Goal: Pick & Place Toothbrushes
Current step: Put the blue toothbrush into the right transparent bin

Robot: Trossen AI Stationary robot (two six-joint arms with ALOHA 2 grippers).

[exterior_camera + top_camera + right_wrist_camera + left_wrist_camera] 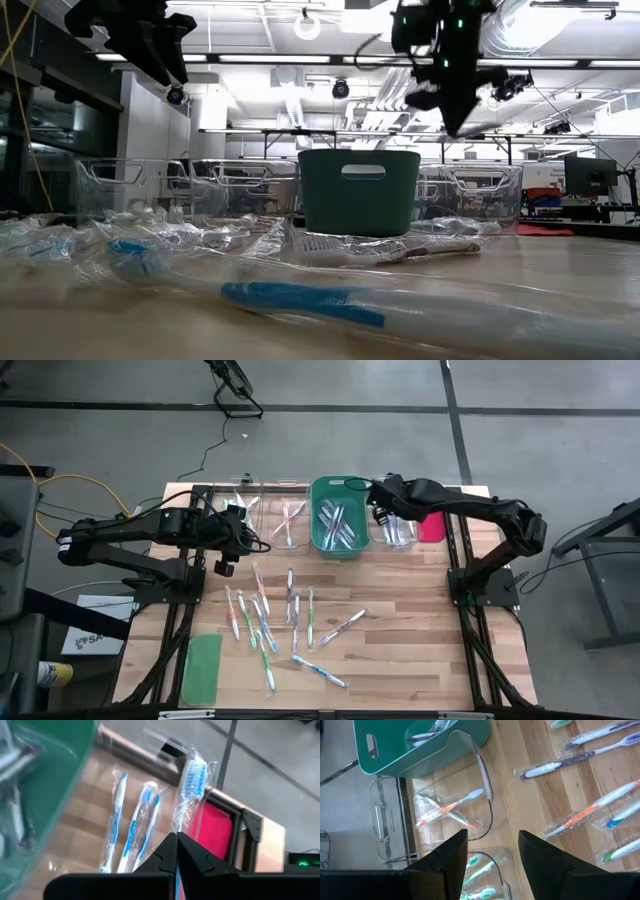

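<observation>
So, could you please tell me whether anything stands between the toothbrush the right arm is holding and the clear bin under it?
Nothing visible does. The right gripper is shut on a blue toothbrush above the clear bin beside the green bin. That bin is open-topped and holds only a few blue toothbrushes lying flat.

Two arms, black throughout, built of rounded tubular links with bulkier joint housings. Thin black cables loop along the left arm's forward links. Left gripper (490, 862): two broad, flat, matte dark fingers with angular edges. Right gripper (176, 851): same dark matte fingers, bevelled tips.
</observation>
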